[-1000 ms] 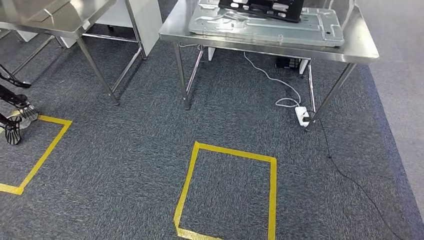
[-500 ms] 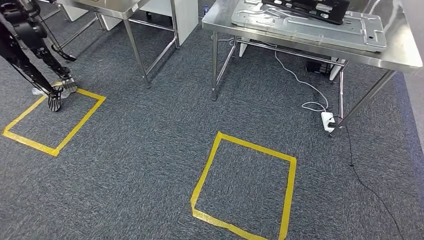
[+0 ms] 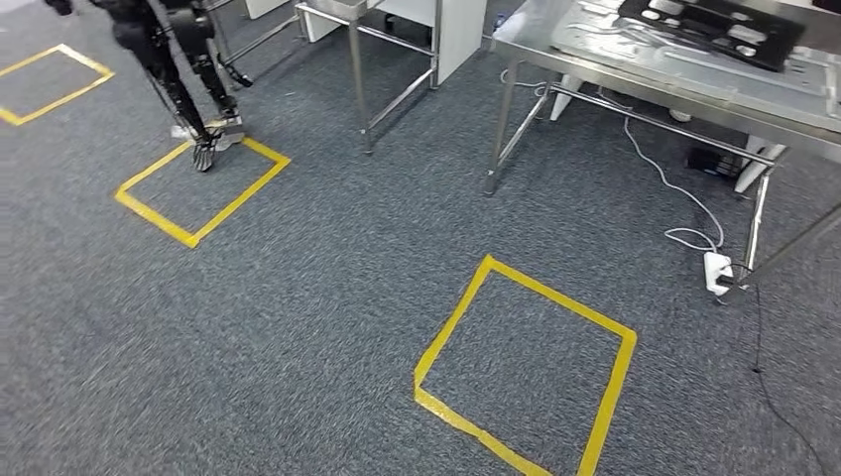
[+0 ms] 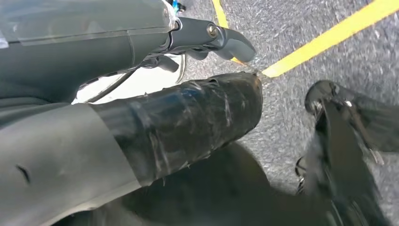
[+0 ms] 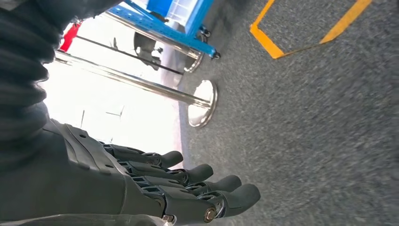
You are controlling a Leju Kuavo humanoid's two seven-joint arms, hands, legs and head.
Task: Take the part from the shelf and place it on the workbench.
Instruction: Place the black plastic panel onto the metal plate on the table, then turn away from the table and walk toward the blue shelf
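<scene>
The right hand hangs with its fingers stretched out, slightly apart, and nothing in them. The left hand shows a taped thumb and one dark finger reaching forward with a gap between them and nothing that I can see held there. Both hang low over the grey carpet. Outward from the hands, the whole room has swung in the last second. The steel counter, a moment ago straight ahead, now sits off in the upper right, and the yellow tape square has slid rightward too. That is the robot turning to its left, not the furniture moving. A second taped square has come further into sight, with the dark legs of another machine at its corner. I judge the robot is turning away from the counter to fetch, so the task is at its start. Past the right hand stands a blue frame on castors, possibly the shelf. I cannot pick out the part or say how it looks. It is presumably on the shelf, since neither hand carries it.
</scene>
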